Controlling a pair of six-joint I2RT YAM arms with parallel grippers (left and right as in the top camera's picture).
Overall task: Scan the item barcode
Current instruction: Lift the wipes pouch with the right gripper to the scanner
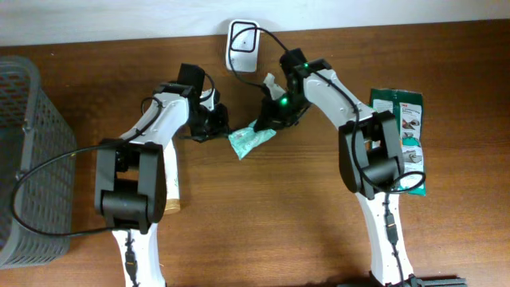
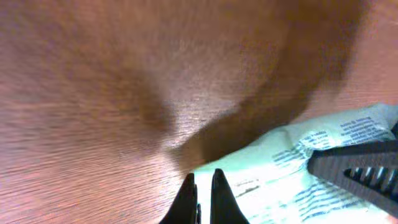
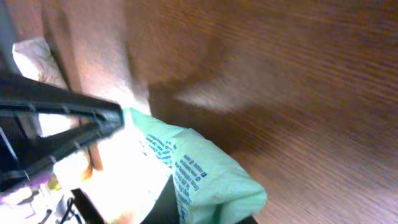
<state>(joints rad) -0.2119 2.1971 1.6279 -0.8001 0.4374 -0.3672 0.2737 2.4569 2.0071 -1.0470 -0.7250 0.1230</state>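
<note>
ITEM: packet (image 1: pixel 249 142), mint-green crinkled film, flat pillow shape, dark printed text | SURFACE: table (image 1: pixel 263 231), brown wood grain | POSITION: packet mid-table, tilted, between both arms | right gripper (image 1: pixel 265 121): jaws closed, pinching packet's upper end | left gripper (image 1: pixel 213 126): jaws fully closed at packet's left edge, hold undetermined

Mint-green pouch (image 1: pixel 249 140) at mid-table, crumpled, slanting from lower left up toward the right. Small blocks of blue print across its pale face, too blurred to read. Pinched at both ends, by the look of it; lifted or resting, hard to call. White scanner (image 1: pixel 241 45) at the far edge, dark oval on top, apart from the pouch.
</note>
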